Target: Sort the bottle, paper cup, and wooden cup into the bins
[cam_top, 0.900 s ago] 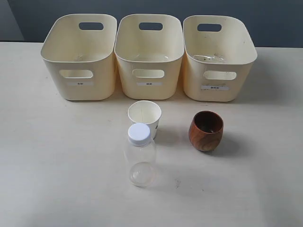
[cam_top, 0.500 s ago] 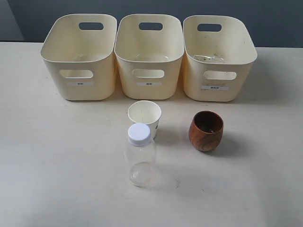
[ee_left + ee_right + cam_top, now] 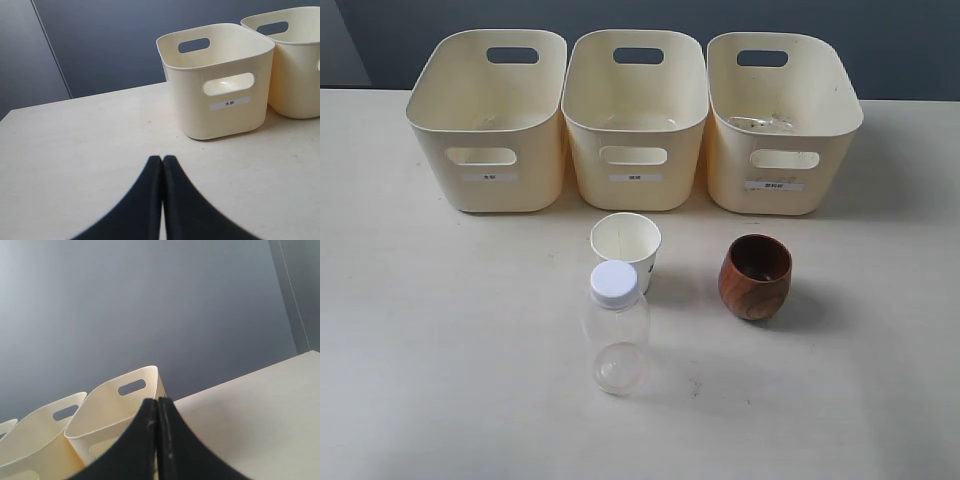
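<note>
Three cream bins stand in a row at the back of the table: left bin [image 3: 488, 120], middle bin [image 3: 635, 115], right bin [image 3: 780, 120]. In front of the middle bin sits the white paper cup [image 3: 626, 243], and the clear bottle [image 3: 615, 330] with a white cap stands just in front of it. The reddish-brown wooden cup [image 3: 755, 277] stands to their right. Neither gripper shows in the exterior view. My left gripper [image 3: 162, 159] is shut and empty, facing the left bin [image 3: 217, 80]. My right gripper [image 3: 157, 401] is shut and empty, in front of the right bin [image 3: 112, 410].
The pale table [image 3: 440, 350] stretches wide to the left and right of the three objects. A dark wall lies behind the bins. A second bin [image 3: 292, 60] shows at the edge of the left wrist view.
</note>
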Controlling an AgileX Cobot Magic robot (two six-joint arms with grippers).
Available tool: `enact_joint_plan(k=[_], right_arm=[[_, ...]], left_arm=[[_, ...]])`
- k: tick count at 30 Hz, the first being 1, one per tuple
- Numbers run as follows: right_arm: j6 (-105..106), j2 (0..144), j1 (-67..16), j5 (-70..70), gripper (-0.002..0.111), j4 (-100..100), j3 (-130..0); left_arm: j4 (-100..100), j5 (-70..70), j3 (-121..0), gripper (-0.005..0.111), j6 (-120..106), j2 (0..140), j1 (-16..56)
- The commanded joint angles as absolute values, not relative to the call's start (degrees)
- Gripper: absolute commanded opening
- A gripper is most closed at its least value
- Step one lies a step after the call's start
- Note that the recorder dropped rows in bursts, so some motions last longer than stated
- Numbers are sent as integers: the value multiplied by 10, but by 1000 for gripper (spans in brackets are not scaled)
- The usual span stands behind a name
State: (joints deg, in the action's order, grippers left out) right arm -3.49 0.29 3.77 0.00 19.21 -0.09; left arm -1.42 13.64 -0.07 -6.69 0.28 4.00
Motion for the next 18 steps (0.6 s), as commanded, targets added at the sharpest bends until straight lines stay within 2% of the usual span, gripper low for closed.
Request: enact_joint_plan(k=[1, 10, 18], right_arm=[[-32, 0, 35, -37, -1, 201, 0], [-32, 0, 35, -21, -1, 253, -1], [-30, 0, 34, 4, -1, 226, -125]], left_arm=[[-13, 137, 0, 0, -66, 0, 42], [-13, 137, 0, 0, -66, 0, 42], [-13, 137, 0, 0, -66, 0, 42]])
